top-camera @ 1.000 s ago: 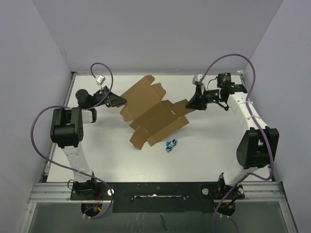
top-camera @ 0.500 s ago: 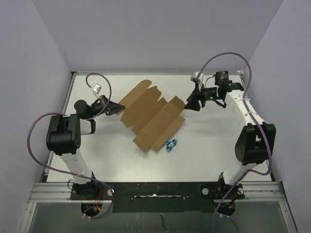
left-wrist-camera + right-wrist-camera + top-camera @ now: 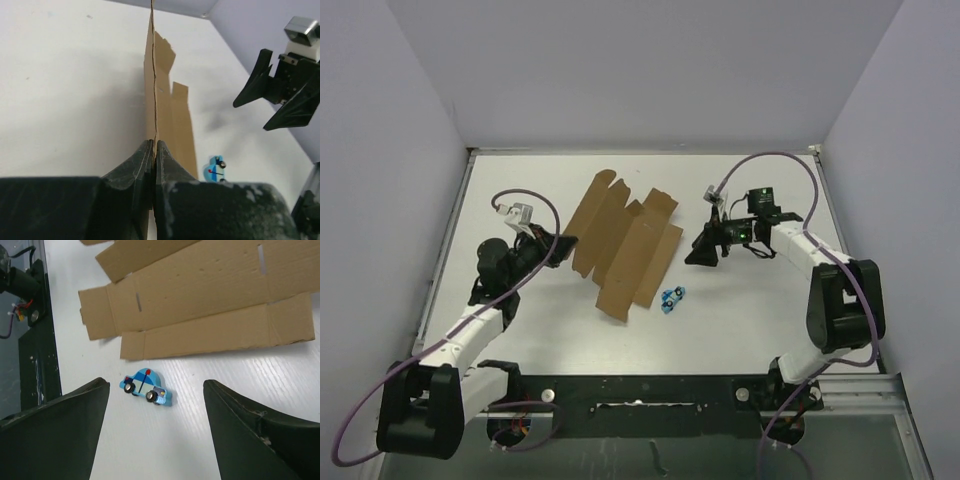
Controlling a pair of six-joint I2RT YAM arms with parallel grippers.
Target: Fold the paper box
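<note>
The paper box (image 3: 625, 240) is a flat brown die-cut sheet with flaps and slots, lying in the middle of the white table (image 3: 770, 320). My left gripper (image 3: 567, 242) is shut on the sheet's left edge. In the left wrist view the cardboard (image 3: 161, 100) runs edge-on out from between the shut fingers (image 3: 170, 165). My right gripper (image 3: 696, 257) stands open just right of the sheet, not touching it. In the right wrist view the sheet (image 3: 210, 295) lies beyond the spread fingers (image 3: 240, 415).
A small blue toy car (image 3: 671, 298) lies on the table near the sheet's front corner; in the right wrist view the car (image 3: 146, 387) sits between the open fingers. Grey walls close in the left, back and right. A black frame (image 3: 640, 392) runs along the near edge.
My right gripper has let go of the sheet, opened and drawn down toward the toy car. My left gripper closed on the left edge and pulled the sheet nearer, turning it.
</note>
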